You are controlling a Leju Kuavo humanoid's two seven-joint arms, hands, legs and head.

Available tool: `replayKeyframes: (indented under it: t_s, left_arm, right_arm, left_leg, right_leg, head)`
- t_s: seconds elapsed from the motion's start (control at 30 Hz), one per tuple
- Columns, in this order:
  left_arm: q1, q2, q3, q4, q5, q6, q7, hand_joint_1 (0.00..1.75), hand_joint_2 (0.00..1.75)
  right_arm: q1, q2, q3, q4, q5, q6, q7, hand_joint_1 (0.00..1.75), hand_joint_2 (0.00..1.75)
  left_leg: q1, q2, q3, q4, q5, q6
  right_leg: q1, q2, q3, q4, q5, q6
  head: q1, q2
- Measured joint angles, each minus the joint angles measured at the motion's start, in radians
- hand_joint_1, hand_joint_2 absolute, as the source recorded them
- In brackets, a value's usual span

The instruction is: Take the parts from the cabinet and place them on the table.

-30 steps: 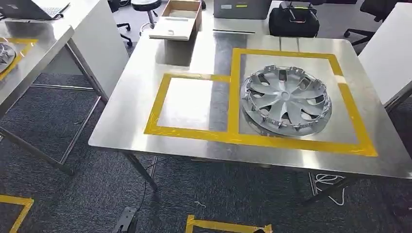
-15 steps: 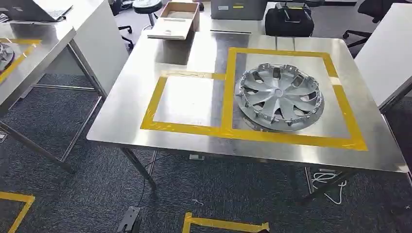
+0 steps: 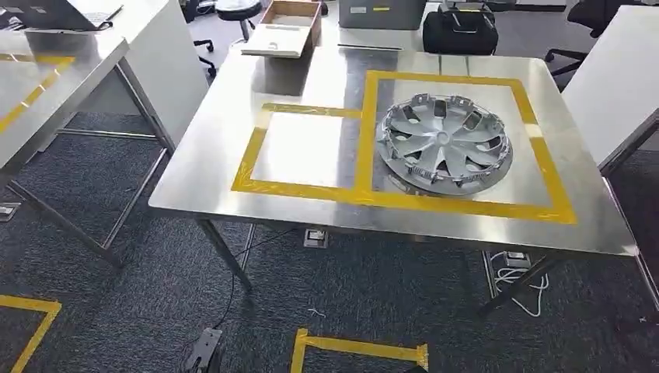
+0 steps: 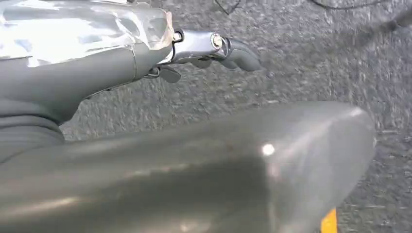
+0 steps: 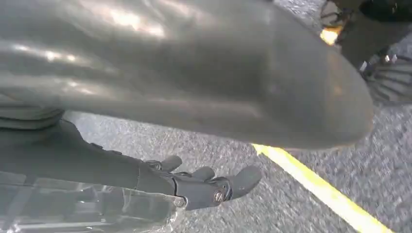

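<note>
One silver hubcap [image 3: 444, 145] lies flat on the steel table [image 3: 202, 163], inside the larger of two yellow tape squares, the right-hand one [image 3: 544, 167]. The smaller square [image 3: 250, 159] to its left holds nothing, just bare metal. Two squares, one part.

At the far edge of the table: one open cardboard box [image 3: 283, 29] on the left, one grey case [image 3: 376, 13] beside it, one black bag [image 3: 459, 29] further right. A second steel table [image 3: 47, 85] stands off to the left with a laptop [image 3: 54, 13] on the white desk behind it.

Down on the dark carpet, a yellow tape mark [image 3: 357, 346] lies near the middle and another [image 3: 27, 322] at the near left corner.

The left hand [image 4: 204, 51] hangs over the carpet, fingers loosely curled, nothing in it. The right hand [image 5: 194, 184] hangs the same way, fingers apart, holding nothing, with a yellow floor stripe [image 5: 320, 191] beside it.
</note>
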Motion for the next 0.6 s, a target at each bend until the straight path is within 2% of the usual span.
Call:
replayKeyframes:
  t_s: [0.03, 0.07, 0.1, 0.13, 0.17, 0.2, 0.23, 0.27, 0.3, 0.33, 0.37, 0.4, 0.47, 0.5, 0.53, 0.57, 0.6]
  left_arm:
    - [-0.002, -0.001, -0.001, 0.0, 0.0, 0.0, 0.0, 0.0, 0.0]
    - [-0.004, -0.003, -0.002, 0.0, 0.0, 0.0, 0.0, 0.0, 0.0]
    - [-0.003, -0.005, -0.002, 0.0, 0.0, 0.0, 0.0, 0.0, 0.0]
    - [-0.001, -0.006, -0.003, 0.0, 0.0, 0.0, 0.0, 0.0, 0.0]
    - [-0.001, -0.008, -0.005, 0.0, 0.0, 0.0, 0.0, 0.0, 0.0]
    - [0.0, -0.01, -0.005, 0.0, 0.0, 0.0, 0.0, 0.0, 0.0]
    - [-0.001, -0.01, -0.005, 0.0, 0.0, 0.002, 0.0, 0.0, 0.0]
    - [-0.001, -0.012, -0.005, 0.0, 0.003, 0.005, 0.0, 0.0, 0.0]
    - [-0.001, -0.013, -0.005, 0.0, 0.004, 0.005, 0.0, 0.0, 0.0]
    - [-0.001, -0.013, -0.005, 0.0, 0.005, 0.005, -0.002, 0.0, 0.0]
    - [-0.001, -0.013, -0.005, 0.0, 0.006, 0.005, -0.003, 0.0, 0.0]
    - [0.0, -0.013, -0.005, 0.0, 0.006, 0.006, -0.006, 0.0, 0.0]
    - [0.001, -0.013, -0.005, 0.001, 0.009, 0.007, -0.006, 0.0, 0.0]
    - [0.003, -0.011, -0.005, 0.002, 0.01, 0.007, -0.006, 0.0, 0.0]
    - [0.005, -0.01, -0.005, 0.002, 0.011, 0.007, -0.005, 0.0, 0.0]
    - [0.006, -0.01, -0.006, 0.002, 0.011, 0.007, -0.006, 0.0, 0.0]
    - [0.005, -0.01, -0.006, 0.003, 0.011, 0.007, -0.006, 0.0, 0.0]
  right_arm:
    - [0.0, 0.0, 0.0, 0.0, 0.0, 0.0, 0.0, 0.0, 0.0]
    - [0.0, -0.001, 0.0, 0.0, 0.0, -0.001, 0.0, 0.0, 0.0]
    - [0.0, -0.005, 0.001, 0.0, 0.0, -0.002, 0.0, 0.0, 0.0]
    - [0.0, -0.008, 0.001, 0.0, 0.0, -0.003, 0.0, 0.0, 0.0]
    - [0.001, -0.01, 0.002, 0.0, 0.0, -0.003, 0.0, 0.0, 0.0]
    - [0.001, -0.011, 0.003, 0.0, 0.0, -0.003, 0.0, 0.0, 0.0]
    - [0.002, -0.012, 0.005, 0.0, -0.002, -0.004, 0.0, 0.0, 0.0]
    - [0.001, -0.013, 0.007, 0.0, -0.005, -0.004, 0.0, 0.0, 0.0]
    - [-0.001, -0.013, 0.009, -0.001, -0.006, -0.004, 0.0, 0.0, 0.0]
    - [-0.005, -0.013, 0.012, -0.002, -0.008, -0.004, 0.0, 0.0, 0.0]
    - [-0.005, -0.014, 0.018, -0.004, -0.01, -0.005, 0.001, 0.0, 0.0]
    - [-0.006, -0.013, 0.021, -0.004, -0.014, -0.005, 0.001, 0.0, 0.0]
    - [-0.006, -0.013, 0.024, -0.004, -0.019, -0.005, 0.003, 0.0, 0.0]
    - [-0.004, -0.01, 0.027, -0.004, -0.021, -0.005, 0.004, 0.0, 0.0]
    - [-0.006, -0.011, 0.032, -0.004, -0.022, -0.006, 0.004, 0.0, 0.0]
    - [-0.007, -0.012, 0.035, -0.004, -0.024, -0.006, 0.005, 0.0, 0.0]
    - [-0.008, -0.012, 0.04, -0.004, -0.028, -0.006, 0.005, 0.0, 0.0]
  left_leg:
    - [-0.004, -0.002, -0.004, -0.014, 0.016, 0.005]
    - [-0.003, -0.002, -0.018, -0.014, 0.032, 0.009]
    - [-0.004, -0.001, -0.033, -0.013, 0.043, 0.004]
    - [-0.006, -0.001, -0.048, -0.012, 0.054, 0.004]
    - [-0.007, -0.001, -0.064, -0.01, 0.064, 0.003]
    - [-0.007, 0.0, -0.079, -0.006, 0.074, 0.002]
    - [-0.006, 0.0, -0.097, -0.002, 0.082, -0.001]
    - [-0.005, 0.0, -0.115, 0.007, 0.091, -0.005]
    - [-0.005, -0.001, -0.131, 0.018, 0.097, -0.009]
    - [-0.007, -0.001, -0.146, 0.031, 0.101, -0.015]
    - [-0.009, 0.0, -0.15, 0.039, 0.107, -0.02]
    - [-0.01, 0.0, -0.149, 0.042, 0.111, -0.026]
    - [-0.005, -0.002, -0.151, 0.039, 0.126, -0.037]
    - [-0.001, -0.005, -0.158, 0.043, 0.126, -0.041]
    - [0.001, -0.007, -0.166, 0.064, 0.08, -0.05]
    - [0.005, -0.007, -0.182, 0.117, 0.014, -0.058]
    - [0.009, -0.006, -0.203, 0.197, -0.048, -0.064]
  right_leg:
    - [0.004, 0.001, -0.019, 0.028, -0.042, -0.01]
    - [0.004, 0.002, -0.043, 0.088, -0.098, -0.02]
    - [0.003, 0.002, -0.063, 0.162, -0.147, -0.025]
    - [0.002, 0.002, -0.079, 0.236, -0.182, -0.024]
    - [0.002, 0.002, -0.084, 0.284, -0.193, -0.015]
    - [0.002, 0.002, -0.069, 0.29, -0.183, -0.003]
    - [0.001, 0.002, -0.03, 0.251, -0.16, 0.012]
    - [0.0, 0.001, 0.029, 0.174, -0.132, 0.025]
    - [-0.002, 0.001, 0.094, 0.085, -0.12, 0.029]
    - [-0.001, 0.001, 0.147, -0.004, -0.157, 0.018]
    - [0.008, 0.008, 0.158, -0.006, -0.154, 0.0]
    - [0.006, 0.007, 0.144, -0.012, -0.154, -0.004]
    - [0.011, 0.007, 0.14, -0.006, -0.145, -0.021]
    - [0.0, 0.003, 0.132, -0.009, -0.134, -0.029]
    - [0.001, 0.001, 0.121, -0.009, -0.123, -0.037]
    - [0.001, 0.0, 0.108, -0.009, -0.112, -0.043]
    - [0.002, 0.001, 0.095, -0.008, -0.1, -0.044]
  head:
    - [0.002, 0.0]
    - [0.004, 0.0]
    - [0.006, 0.0]
    - [0.006, 0.0]
    - [0.005, 0.0]
    - [0.006, 0.0]
    - [0.006, 0.0]
    - [0.006, 0.0]
    - [0.006, 0.0]
    - [0.006, 0.0]
    - [0.0, 0.0]
    - [0.001, 0.0]
    - [0.0, 0.0]
    - [0.001, 0.0]
    - [0.0, 0.0]
    - [-0.002, 0.0]
    - [-0.004, 0.0]
